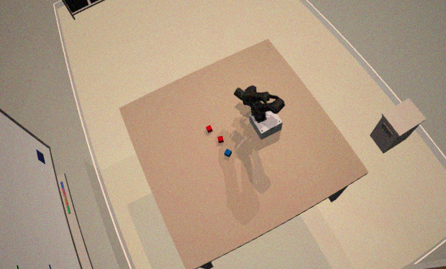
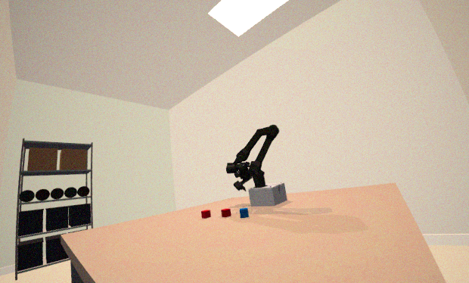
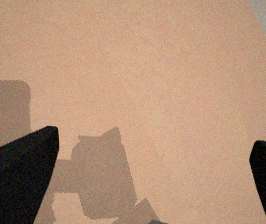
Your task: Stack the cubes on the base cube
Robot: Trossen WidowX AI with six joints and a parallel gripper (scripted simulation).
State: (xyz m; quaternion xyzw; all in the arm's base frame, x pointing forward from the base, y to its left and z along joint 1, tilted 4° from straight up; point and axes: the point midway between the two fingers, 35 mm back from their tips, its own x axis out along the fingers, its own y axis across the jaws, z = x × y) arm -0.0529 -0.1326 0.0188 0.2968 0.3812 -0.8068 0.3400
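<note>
Two red cubes and one blue cube stand apart on the table, in a loose row. The blue cube (image 1: 228, 152) (image 2: 243, 213) is at one end. One red cube (image 1: 220, 139) (image 2: 225, 213) is in the middle, and the other red cube (image 1: 208, 129) (image 2: 206, 214) is at the far end from the blue one. No cube rests on another. Nothing in view marks which one is fixed. My gripper (image 2: 240, 185) (image 3: 160, 145) is raised above the table near the arm's base, off to the side of the cubes. Its fingers are wide apart with nothing between them. No cube shows in the wrist view.
The arm stands on a grey box (image 1: 272, 132) (image 2: 261, 197) on the wooden table (image 1: 185, 201) (image 2: 286, 257). Shadows of the arm fall beside the cubes. A table edge shows at the upper right of the wrist view. A shelf rack and a small cabinet (image 1: 398, 124) stand off the table.
</note>
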